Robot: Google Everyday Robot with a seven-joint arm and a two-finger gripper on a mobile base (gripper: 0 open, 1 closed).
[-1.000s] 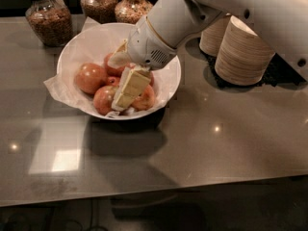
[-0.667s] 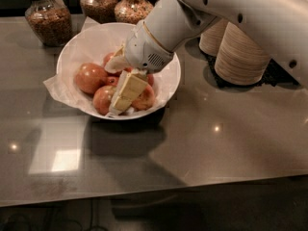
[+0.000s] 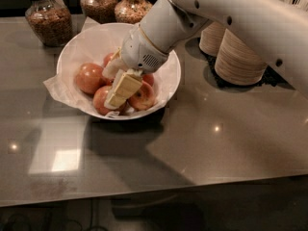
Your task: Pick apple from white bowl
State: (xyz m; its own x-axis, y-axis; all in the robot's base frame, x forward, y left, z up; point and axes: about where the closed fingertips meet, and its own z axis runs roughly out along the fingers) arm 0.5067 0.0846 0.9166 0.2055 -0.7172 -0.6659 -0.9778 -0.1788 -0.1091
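Note:
The white bowl stands on the grey table, lined with crinkled white paper, and holds several apples. The largest, orange-red apple lies at the bowl's left side. Smaller red apples lie at the front, front right and back. My gripper reaches down into the bowl from the upper right. Its cream fingers are spread open just right of the large apple and above the front apple. It holds nothing. The arm hides the bowl's middle.
Three glass jars of grains stand behind the bowl. Stacks of tan disposable bowls stand at the right. The paper lining hangs over the bowl's left rim. The table's front edge runs near the bottom.
My gripper has edged a little to the left and lower inside the bowl, closer to the large apple. The apples and the bowl have not moved.

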